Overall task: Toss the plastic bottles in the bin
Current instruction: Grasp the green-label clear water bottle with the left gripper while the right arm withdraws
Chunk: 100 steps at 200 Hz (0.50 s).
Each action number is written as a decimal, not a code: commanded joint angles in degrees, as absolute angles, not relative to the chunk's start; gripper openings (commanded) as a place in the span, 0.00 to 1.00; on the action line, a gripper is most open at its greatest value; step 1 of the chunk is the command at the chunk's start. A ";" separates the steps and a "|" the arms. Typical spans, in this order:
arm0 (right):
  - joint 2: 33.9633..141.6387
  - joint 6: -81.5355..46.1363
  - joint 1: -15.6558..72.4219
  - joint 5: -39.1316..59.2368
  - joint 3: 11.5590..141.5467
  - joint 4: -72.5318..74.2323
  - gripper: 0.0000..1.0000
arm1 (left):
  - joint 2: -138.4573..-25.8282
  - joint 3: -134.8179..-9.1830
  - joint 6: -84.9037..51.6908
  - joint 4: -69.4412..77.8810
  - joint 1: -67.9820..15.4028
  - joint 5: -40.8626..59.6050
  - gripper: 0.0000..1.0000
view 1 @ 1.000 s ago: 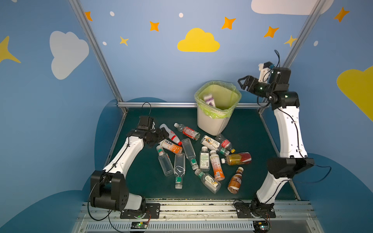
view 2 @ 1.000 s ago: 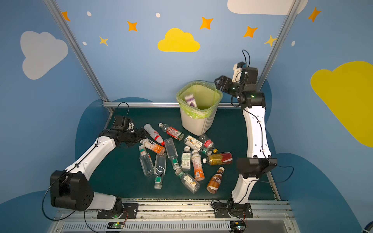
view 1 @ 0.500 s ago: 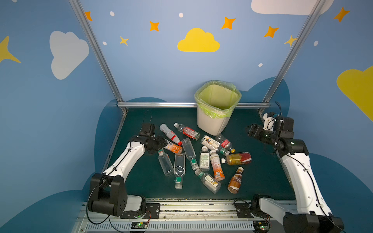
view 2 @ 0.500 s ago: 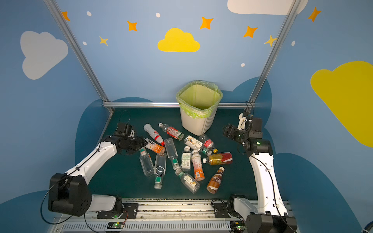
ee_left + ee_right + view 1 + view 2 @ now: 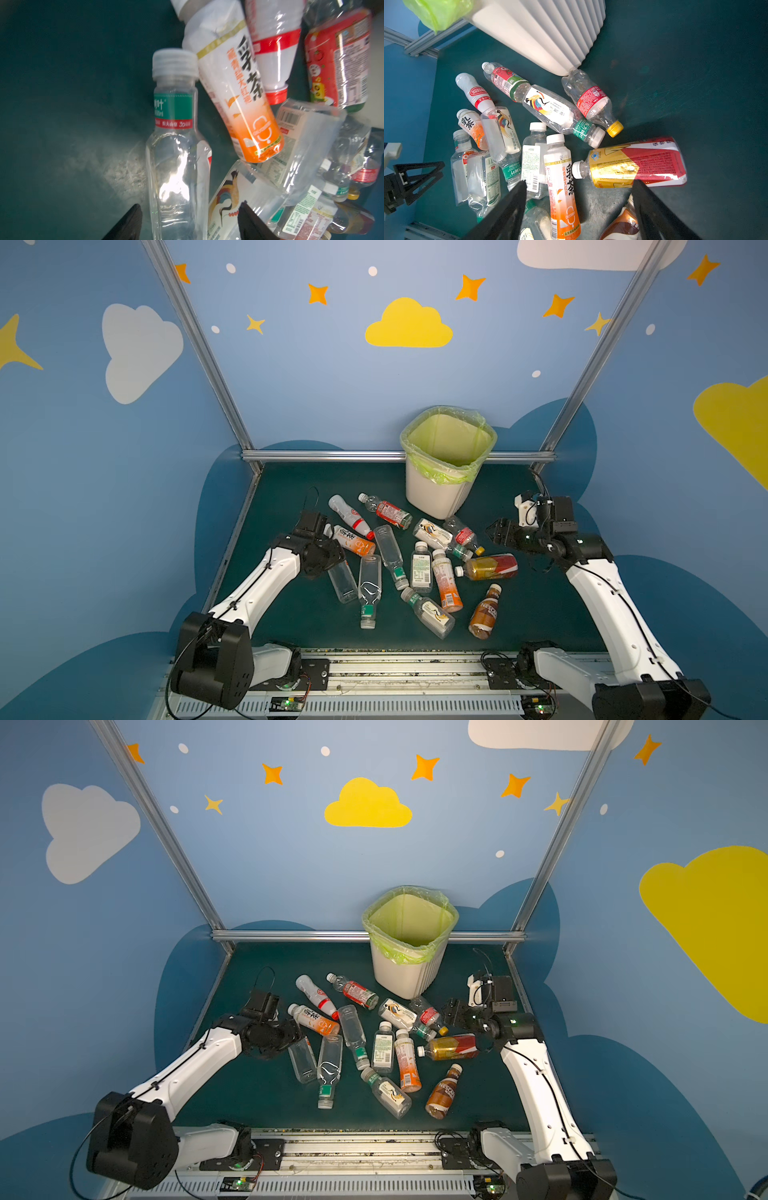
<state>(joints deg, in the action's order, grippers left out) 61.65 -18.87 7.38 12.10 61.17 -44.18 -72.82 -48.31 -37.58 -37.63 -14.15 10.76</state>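
Jaws of the left gripper (image 5: pixel 189 205) stand apart, straddling the body of a clear bottle with a green neck band (image 5: pixel 176 166) that lies flat on the dark green table (image 5: pixel 291 614). We see a sliver of table between the bottle and one fingertip, and part of a crane-label bottle (image 5: pixel 228 197) by the other; whether either fingertip touches the clear bottle we cannot tell from this low angle. In both top views this gripper (image 5: pixel 332 562) (image 5: pixel 291 1036) sits low over the cap end of that bottle, just beside an orange-and-white milk tea bottle (image 5: pixel 353 541). The right gripper (image 5: pixel 579 182) has its jaws wide apart and holds nothing; it hangs above the pile's right edge (image 5: pixel 494 531), with a red-and-gold tea bottle (image 5: pixel 633 164) below it. We count thirteen plastic bottles (image 5: pixel 422 568) lying on their sides in a loose heap at mid-table. The bin (image 5: pixel 436 493) stands upright behind them, right of centre, lined with a yellow-green bag, and a clear bottle with a yellow cap (image 5: pixel 591 99) lies just beside its foot.
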 commanded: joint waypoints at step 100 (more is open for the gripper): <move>60.57 -18.91 10.01 13.58 60.88 -43.92 0.81 | -76.07 -47.25 -38.57 -35.67 -15.72 6.35 0.75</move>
<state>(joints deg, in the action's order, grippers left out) 61.78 -19.05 9.61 13.04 61.06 -43.94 -75.53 -47.11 -38.81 -37.26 -15.55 8.05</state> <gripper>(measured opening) 0.813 0.753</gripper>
